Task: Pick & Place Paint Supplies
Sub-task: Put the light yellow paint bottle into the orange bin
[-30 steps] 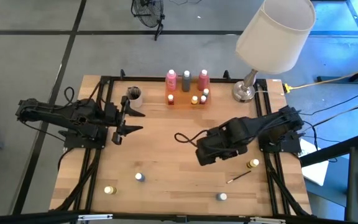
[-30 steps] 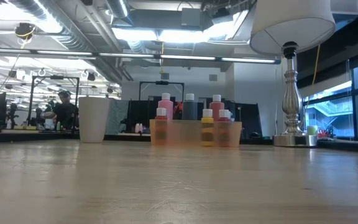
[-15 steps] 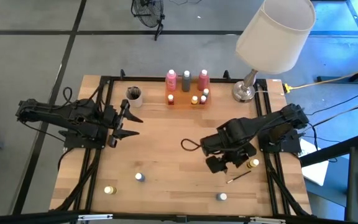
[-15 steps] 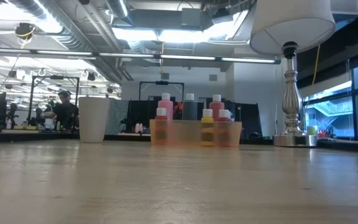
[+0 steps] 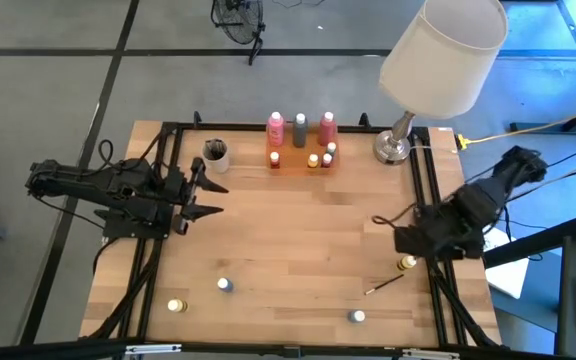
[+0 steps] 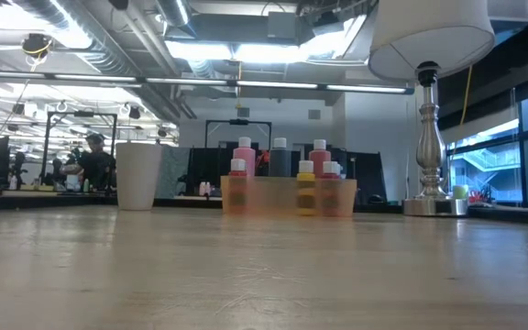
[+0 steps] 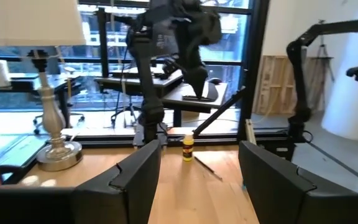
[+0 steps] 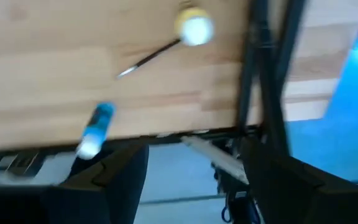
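Two pink bottles and one grey one [image 5: 300,127] stand with small pots in the orange tray [image 6: 287,196] at the far edge. Loose on the table are a yellow pot [image 5: 406,263], a thin dark brush [image 5: 385,285], a white-lidded pot [image 5: 356,316], another pot [image 5: 225,285] and a yellow pot [image 5: 176,305]. My right gripper [image 5: 405,245] hangs open at the table's right side, just beside the yellow pot [image 8: 194,28] and the brush [image 8: 151,56], touching nothing. My left gripper [image 5: 216,197] waits open at the left side.
A beige cup [image 5: 215,152] stands left of the tray. A lamp [image 5: 395,147] with a wide white shade stands at the far right corner. Dark frame rails [image 5: 423,200] run along the table's left and right sides. Bare wood [image 5: 288,230] lies in the middle.
My right arm has drawn back from the middle of the table toward its right edge and has turned, so its gripper now hangs by the right rail near the yellow pot. The supplies on the table have kept their places.
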